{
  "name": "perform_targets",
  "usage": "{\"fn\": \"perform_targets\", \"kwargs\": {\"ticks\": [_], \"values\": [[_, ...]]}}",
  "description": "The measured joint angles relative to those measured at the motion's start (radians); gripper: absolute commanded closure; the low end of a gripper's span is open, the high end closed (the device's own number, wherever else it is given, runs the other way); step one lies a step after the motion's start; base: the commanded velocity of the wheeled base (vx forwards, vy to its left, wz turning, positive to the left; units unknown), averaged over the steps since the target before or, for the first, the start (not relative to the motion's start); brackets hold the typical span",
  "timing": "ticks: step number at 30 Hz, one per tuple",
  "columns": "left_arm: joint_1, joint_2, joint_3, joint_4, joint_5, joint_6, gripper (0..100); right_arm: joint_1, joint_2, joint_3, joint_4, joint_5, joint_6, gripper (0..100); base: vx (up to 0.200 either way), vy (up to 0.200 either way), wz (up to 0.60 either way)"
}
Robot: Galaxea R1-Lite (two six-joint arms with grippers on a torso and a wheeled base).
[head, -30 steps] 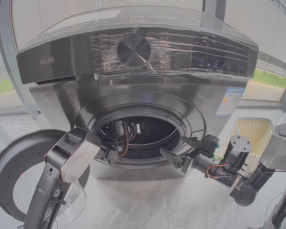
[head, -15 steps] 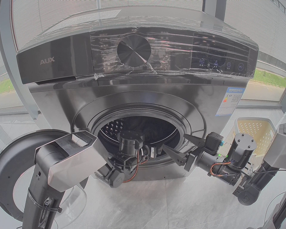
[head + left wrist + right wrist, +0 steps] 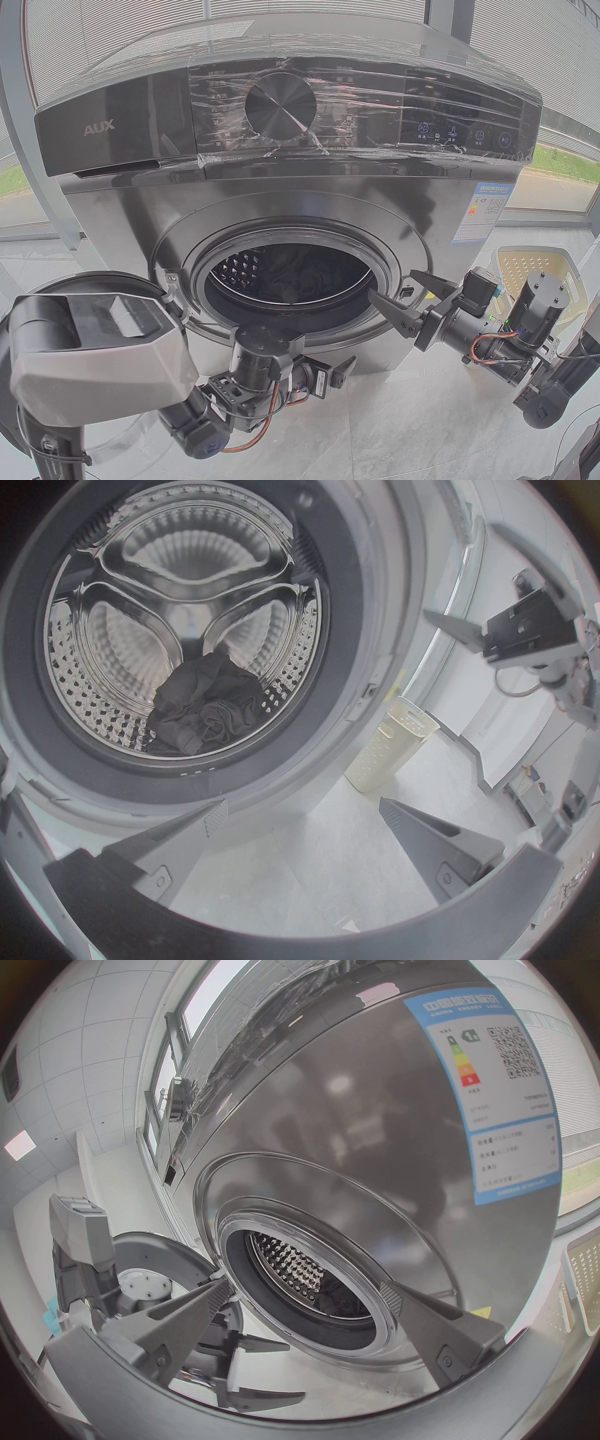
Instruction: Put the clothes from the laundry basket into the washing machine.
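Note:
The washing machine (image 3: 312, 187) stands with its round opening uncovered. A dark bundle of clothes (image 3: 206, 708) lies at the bottom of the drum, also seen through the opening (image 3: 294, 275). My left gripper (image 3: 301, 805) is open and holds nothing. It hangs outside the machine, low in front of the opening (image 3: 340, 372). My right gripper (image 3: 392, 284) is open too, with nothing between its fingers, just off the opening's right rim. The pale perforated laundry basket (image 3: 537, 265) stands on the floor to the right of the machine; its inside is only partly visible.
The machine's round door (image 3: 94, 278) is swung open to the left, partly behind my left arm. Grey tiled floor (image 3: 387, 431) stretches in front of the machine. Windows (image 3: 562, 169) run behind it.
My left gripper has come out of the drum and is now in front of the machine, leaving the dark clothes inside. My right gripper has drifted a little to the right.

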Motion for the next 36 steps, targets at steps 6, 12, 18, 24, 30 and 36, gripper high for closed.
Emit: {"fn": "perform_targets", "kwargs": {"ticks": [6, 12, 18, 24, 30, 36], "values": [[-0.05, -0.139, 0.179, -0.089, 0.014, -0.038, 0, 0.009, -0.005, 0.059, -0.003, -0.012, -0.007, 0, 0.0, 0.0, 0.0], [-0.036, -0.283, 0.318, -0.198, 0.066, -0.06, 0, 0.019, -0.016, 0.133, -0.006, -0.08, -0.018, 0, 0.0, 0.0, 0.0], [0.03, -0.384, 0.421, -0.303, 0.139, -0.063, 0, 0.003, -0.039, 0.214, -0.007, -0.13, -0.071, 0, 0.0, 0.0, 0.0], [0.081, -0.445, 0.521, -0.338, 0.162, -0.04, 0, -0.017, -0.074, 0.268, -0.006, -0.149, -0.085, 0, -0.1, 0.0, 0.0], [0.108, -0.483, 0.591, -0.346, 0.172, -0.017, 0, -0.031, -0.107, 0.309, -0.005, -0.154, -0.087, 0, -0.2, 0.0, 0.0], [0.136, -0.52, 0.623, -0.346, 0.171, 0.046, 0, -0.039, -0.128, 0.342, -0.005, -0.155, -0.085, 0, -0.2, 0.0, 0.0]]}}
